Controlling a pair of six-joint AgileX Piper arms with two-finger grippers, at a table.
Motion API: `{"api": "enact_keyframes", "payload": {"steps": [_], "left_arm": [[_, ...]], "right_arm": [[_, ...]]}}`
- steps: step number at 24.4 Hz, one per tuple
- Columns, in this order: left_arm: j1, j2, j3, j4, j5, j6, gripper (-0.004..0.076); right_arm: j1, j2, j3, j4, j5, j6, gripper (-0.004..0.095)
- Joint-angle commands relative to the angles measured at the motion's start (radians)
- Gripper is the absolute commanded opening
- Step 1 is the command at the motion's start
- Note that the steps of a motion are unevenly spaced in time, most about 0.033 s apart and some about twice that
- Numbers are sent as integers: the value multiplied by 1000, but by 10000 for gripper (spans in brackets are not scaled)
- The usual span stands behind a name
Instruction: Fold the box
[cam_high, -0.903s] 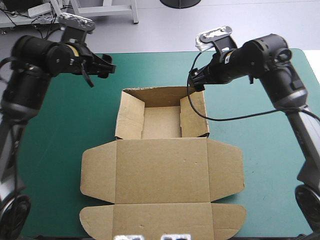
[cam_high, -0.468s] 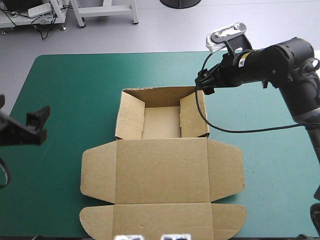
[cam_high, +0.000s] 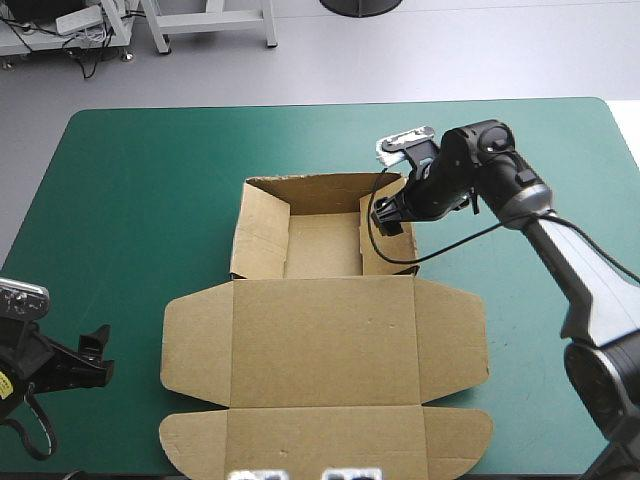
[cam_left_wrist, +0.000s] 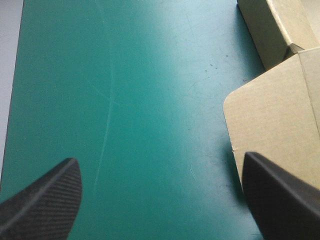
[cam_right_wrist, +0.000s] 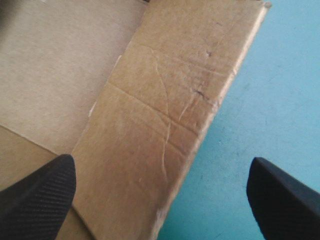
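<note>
The box (cam_high: 325, 340) sits centred on the table (cam_high: 150, 170), tray walls up, lid flat toward the near edge. The right gripper (cam_high: 390, 216), fingers spread wide, hovers over the tray's right wall; the left gripper (cam_high: 97, 358), fingers apart too, hangs near the lid's left flap.

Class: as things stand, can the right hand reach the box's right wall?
Probably yes: the open right hand has the right wall of the box between its fingers, nothing in the way.
</note>
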Motion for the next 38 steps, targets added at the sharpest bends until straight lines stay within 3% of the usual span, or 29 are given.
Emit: {"api": "enact_keyframes", "payload": {"steps": [1, 4, 6, 8, 10, 11, 16, 17, 19, 22, 28, 34, 38], "left_arm": [[-2, 4, -21, 10, 34, -15, 618], [-2, 4, -21, 10, 42, -15, 618], [-2, 4, -21, 10, 42, -18, 618], [-2, 4, -21, 10, 42, -31, 618], [-2, 4, -21, 10, 40, -44, 618], [-2, 4, -21, 10, 40, -46, 618], [-2, 4, -21, 10, 33, -62, 618], [-2, 4, -21, 10, 33, -63, 618], [-2, 4, -21, 10, 33, -63, 618], [-2, 4, -21, 10, 31, -68, 618], [-2, 4, -21, -34, 31, -68, 618], [-2, 4, -21, -41, 23, -120, 618], [-2, 4, -21, -71, -71, -120, 618]], "right_arm": [[-4, 57, -25, -1, -25, 1, 836], [-4, 143, -25, 28, -20, 1, 827], [-4, 183, -32, 43, -18, -9, 713], [-4, 208, -40, 67, -16, -29, 440], [-4, 213, -54, 92, -14, -89, 43], [-4, 213, -63, 98, -14, -106, -10], [-4, 218, -179, 60, 54, -190, -18], [-15, 223, -237, -54, 88, -190, -18], [-73, 226, -310, -174, 104, -182, -18], [-291, 237, -418, -105, 102, -193, -18], [-702, 293, -439, 68, 79, -255, -18], [-932, 338, -437, 115, 99, -274, -18], [-1022, 355, -437, 211, 99, -292, -16]]}}
